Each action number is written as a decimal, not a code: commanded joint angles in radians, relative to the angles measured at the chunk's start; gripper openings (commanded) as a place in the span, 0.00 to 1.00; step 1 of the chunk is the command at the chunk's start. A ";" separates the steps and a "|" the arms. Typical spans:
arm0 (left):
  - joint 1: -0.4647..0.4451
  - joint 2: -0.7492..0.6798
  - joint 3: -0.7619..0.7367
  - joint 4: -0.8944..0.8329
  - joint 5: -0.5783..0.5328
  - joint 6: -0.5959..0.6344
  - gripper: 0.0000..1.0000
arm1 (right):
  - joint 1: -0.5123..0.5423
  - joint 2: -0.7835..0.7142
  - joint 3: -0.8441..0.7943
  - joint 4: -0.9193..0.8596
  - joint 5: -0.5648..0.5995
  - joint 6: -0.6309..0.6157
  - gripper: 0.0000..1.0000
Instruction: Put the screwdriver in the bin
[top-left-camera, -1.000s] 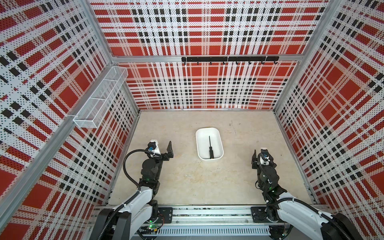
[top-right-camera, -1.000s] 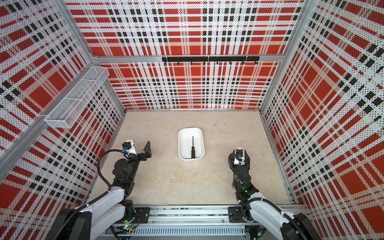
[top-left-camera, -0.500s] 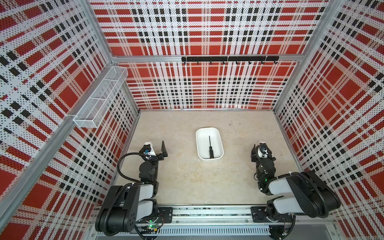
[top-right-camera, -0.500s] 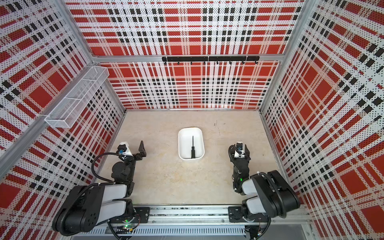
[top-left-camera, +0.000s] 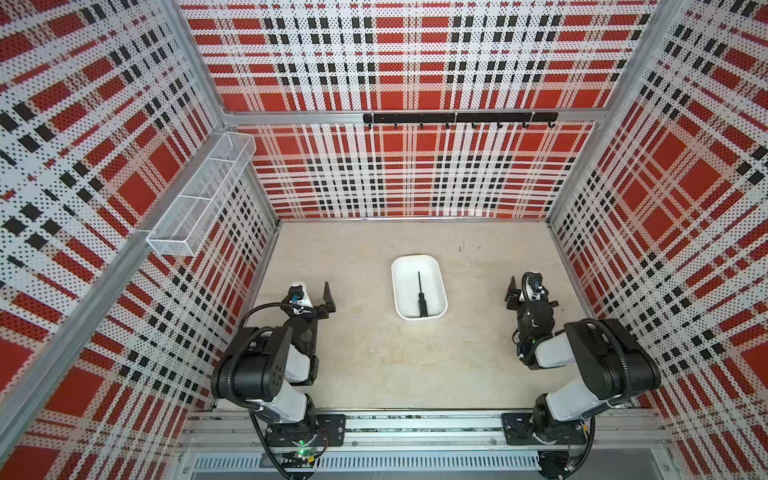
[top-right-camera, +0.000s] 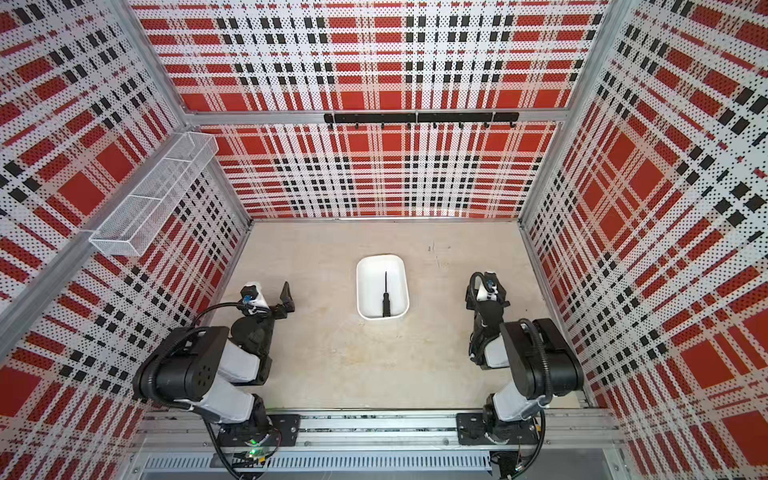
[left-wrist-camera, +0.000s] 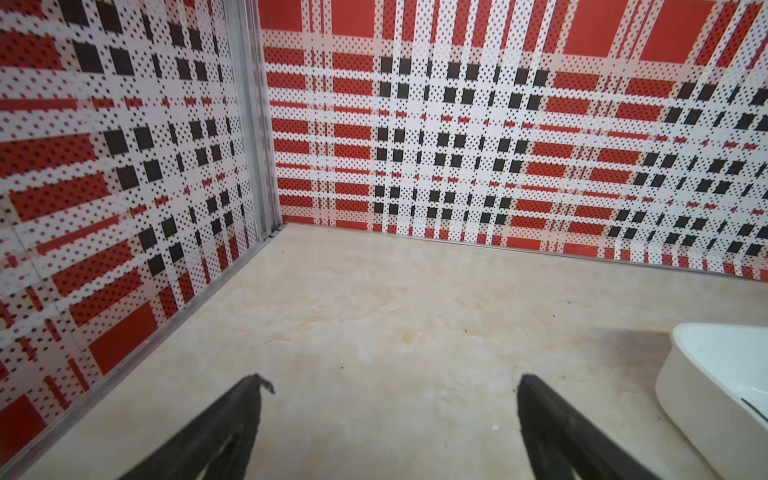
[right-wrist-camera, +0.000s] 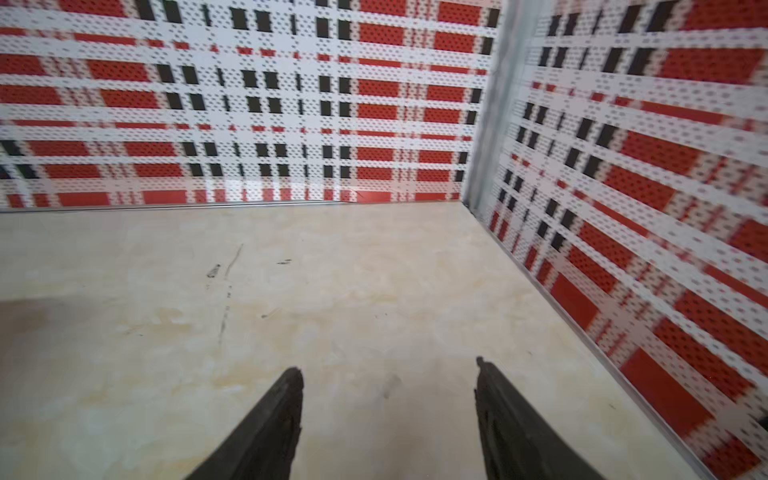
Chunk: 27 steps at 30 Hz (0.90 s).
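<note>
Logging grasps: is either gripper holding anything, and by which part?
Nothing: left gripper and right gripper are open, empty; the screwdriver lies in the bin.

Open tabletop (top-left-camera: 374, 357) around bin (top-left-camera: 405, 286)

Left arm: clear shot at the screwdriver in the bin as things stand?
Probably yes. The left gripper is open over bare table, nothing stands between it and the bin, and the screwdriver lies uncovered inside; only the low wall needs clearing.
</note>
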 joint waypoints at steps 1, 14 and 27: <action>0.012 0.003 0.090 -0.069 0.037 0.010 0.98 | -0.049 -0.011 0.027 -0.096 -0.127 0.046 0.69; 0.009 0.001 0.098 -0.082 0.028 0.007 0.98 | -0.048 -0.005 0.023 -0.083 -0.123 0.040 1.00; 0.009 0.001 0.097 -0.081 0.028 0.008 0.98 | -0.040 -0.005 0.024 -0.084 -0.115 0.033 1.00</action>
